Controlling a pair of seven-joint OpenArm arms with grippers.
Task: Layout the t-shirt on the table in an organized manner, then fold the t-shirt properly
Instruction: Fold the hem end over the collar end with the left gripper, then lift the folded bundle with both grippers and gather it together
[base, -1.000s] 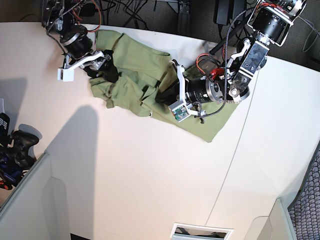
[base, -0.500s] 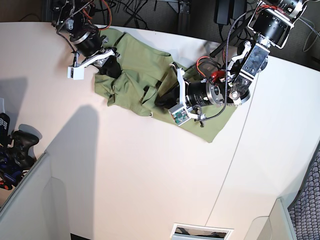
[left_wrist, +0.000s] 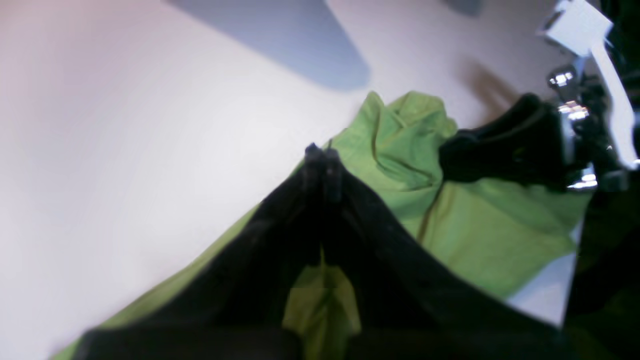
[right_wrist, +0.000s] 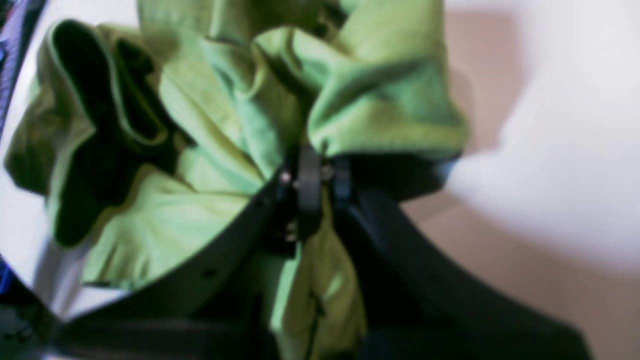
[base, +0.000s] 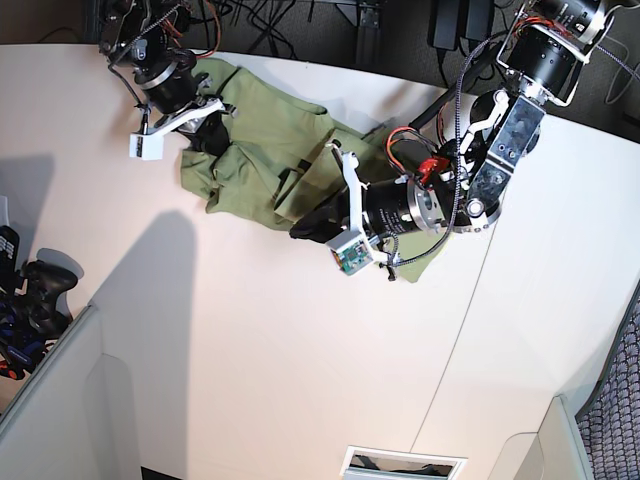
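Note:
The olive t-shirt (base: 270, 130) lies crumpled on the white table (base: 250, 350) near its far edge. In the base view my right gripper (base: 213, 132) is at the shirt's far left end. The right wrist view shows it (right_wrist: 310, 175) shut, with bunched cloth (right_wrist: 210, 210) pinched between the fingers. My left gripper (base: 302, 230) reaches over the shirt to its near edge. In the left wrist view it (left_wrist: 322, 157) is shut at that edge, cloth (left_wrist: 475, 235) fills the gap behind the tips, and the right gripper (left_wrist: 450, 150) shows beyond. The left arm hides the shirt's right part.
A black handheld device (base: 40, 290) lies at the table's left edge, above a grey partition (base: 60, 400). Cables and stands crowd the far edge (base: 300, 20). A thin dark seam (base: 470, 330) crosses the table on the right, and a rectangular slot (base: 405, 462) sits at the near edge.
My right gripper has shut on the shirt's far left end. My left gripper, shut throughout, has slid down-left to the shirt's near edge.

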